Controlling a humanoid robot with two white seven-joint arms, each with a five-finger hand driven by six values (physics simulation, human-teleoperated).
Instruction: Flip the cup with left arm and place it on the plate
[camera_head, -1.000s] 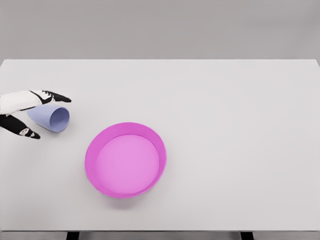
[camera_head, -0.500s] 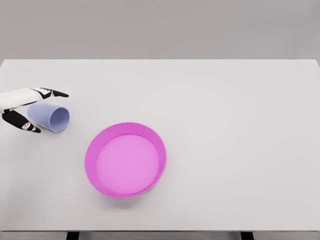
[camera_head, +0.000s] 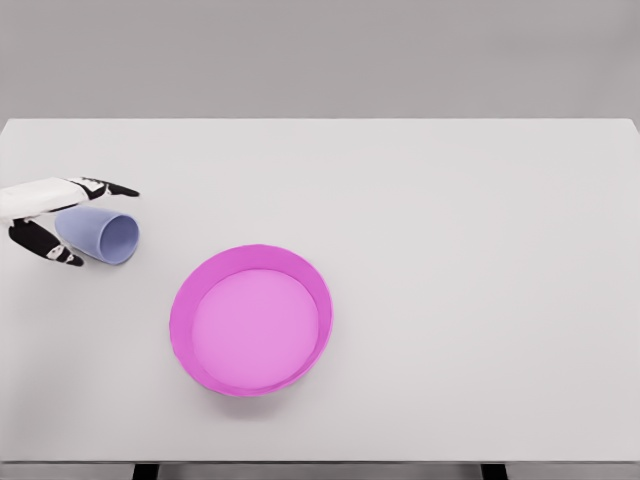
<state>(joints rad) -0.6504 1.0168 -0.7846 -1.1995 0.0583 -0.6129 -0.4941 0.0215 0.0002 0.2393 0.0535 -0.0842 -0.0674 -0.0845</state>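
Since a second ago the left hand (camera_head: 55, 215) has drawn back a little toward the desk's (camera_head: 450, 250) left edge and narrowed around the lavender cup (camera_head: 100, 234), fingers above and thumb below, though a firm grasp cannot be confirmed. The cup lies on its side, mouth toward the plate, well left of the pink plate (camera_head: 250, 320). Flipping and placing both remain. One cup, one plate, one hand in view.

No readable text, label or number anywhere in view
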